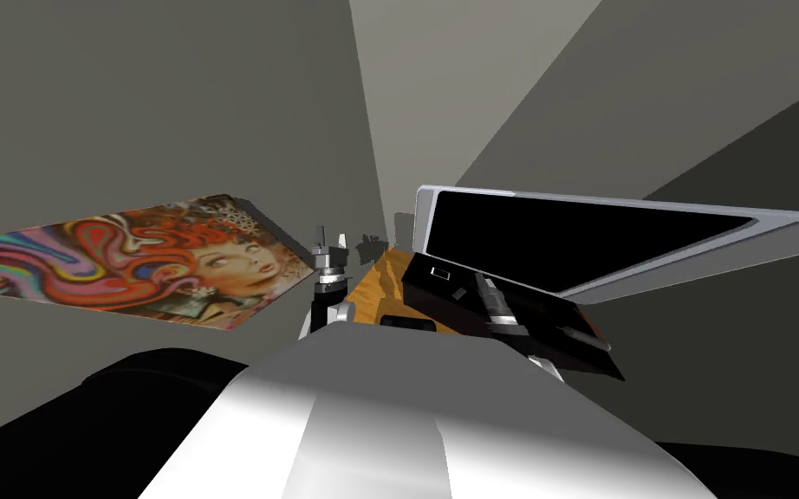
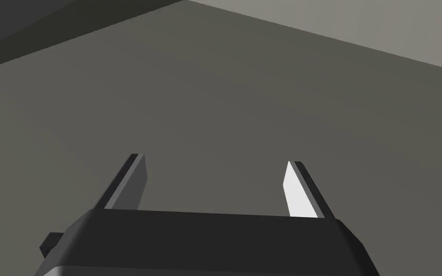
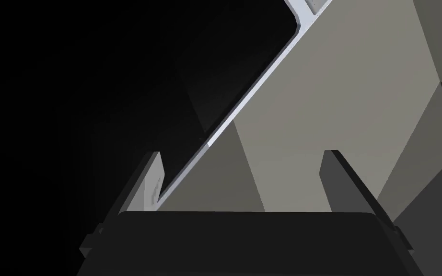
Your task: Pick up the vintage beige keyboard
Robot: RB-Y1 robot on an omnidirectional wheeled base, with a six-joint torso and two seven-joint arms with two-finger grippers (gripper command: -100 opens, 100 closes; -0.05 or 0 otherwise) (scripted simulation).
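Orange-brown wood forms the floor, seen in the head view as a narrow strip between the 2 arms. A black stand rests on it as a dark slab. It sits beneath the monitor, along the monitor's lower edge. The monitor has a silver frame and a black screen.

Right tool: open. Its 2 fingers stand wide apart with nothing between them. In the head view the right forearm shows in front of the stand, with the tool end over the slab and aimed toward the monitor. Whether the tool touches the stand cannot be told. Past the fingers, the right wrist view shows the monitor's silver frame edge running diagonally, with black screen on one side and grey wall on the other.

Left tool: open. It stands upright beside the left edge of the visible strip of floor, apart from the stand. In the left wrist view its fingers are spread and hold nothing.

A small dark block shows just beside the stand's near left corner; what it is cannot be told. A painting of a red-haired face hangs on the wall to the left.
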